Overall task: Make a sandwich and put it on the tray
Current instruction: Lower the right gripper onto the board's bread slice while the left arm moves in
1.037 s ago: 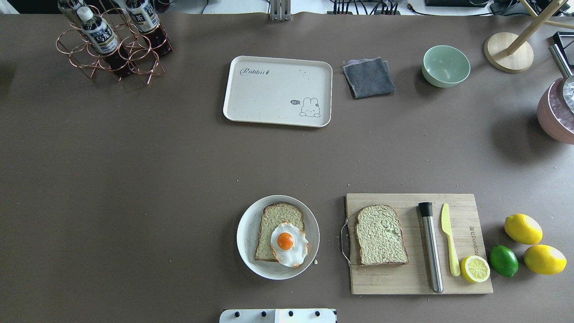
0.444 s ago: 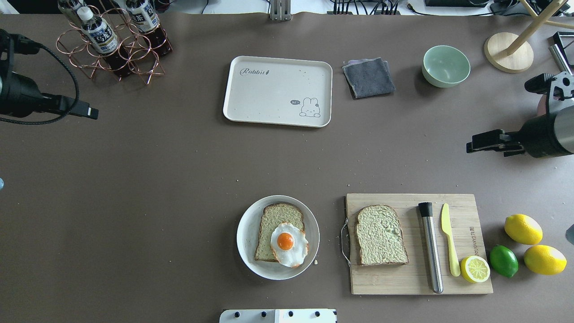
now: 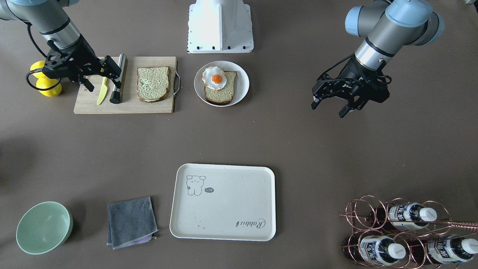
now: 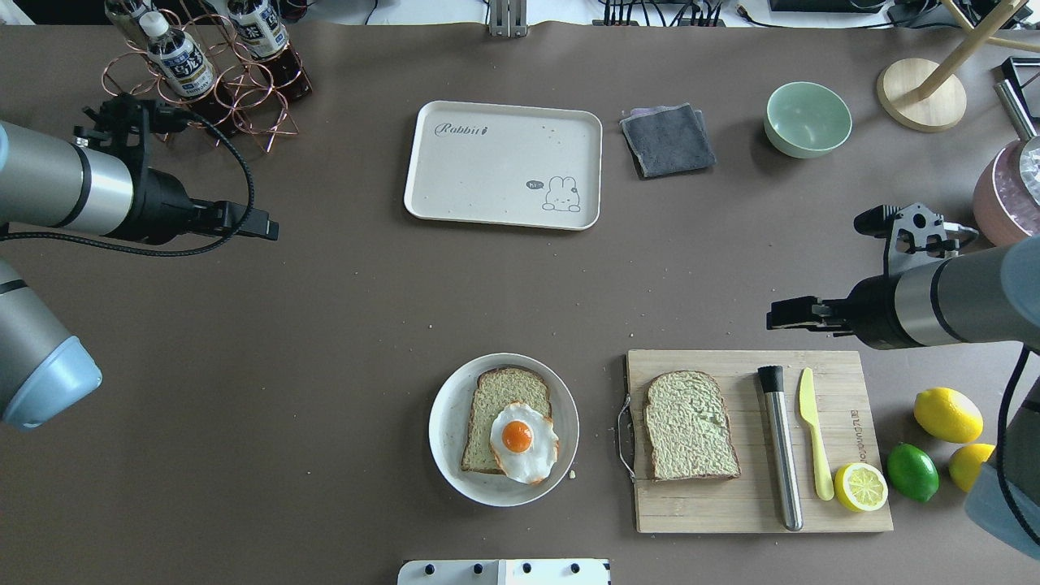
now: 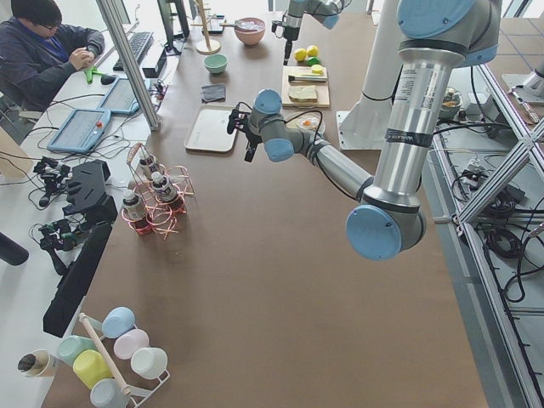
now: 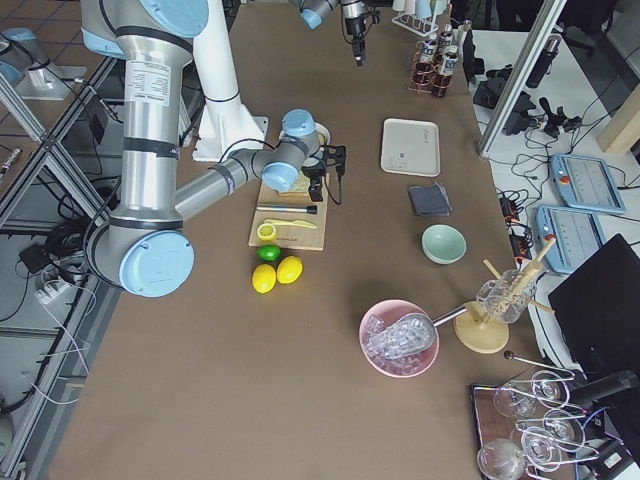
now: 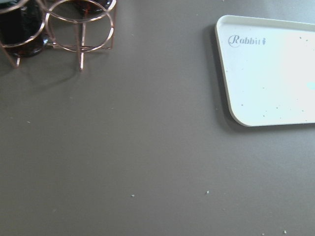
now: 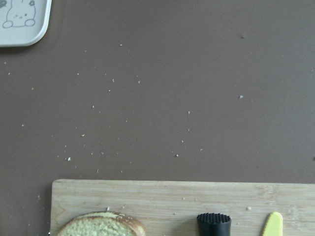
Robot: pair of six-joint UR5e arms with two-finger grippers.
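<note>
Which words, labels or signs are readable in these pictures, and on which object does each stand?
"Rabbit": printed on the tray, near one corner.
"hi": apparently, in a small bubble beside the tray's animal drawing.
Engraving on the cutting board: too small to read.
Labels on the bottles: too small to read.

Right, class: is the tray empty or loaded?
Empty. The tray shows only its print and specks; one toast slice with the egg lies on the plate, the other slice on the cutting board.
</note>
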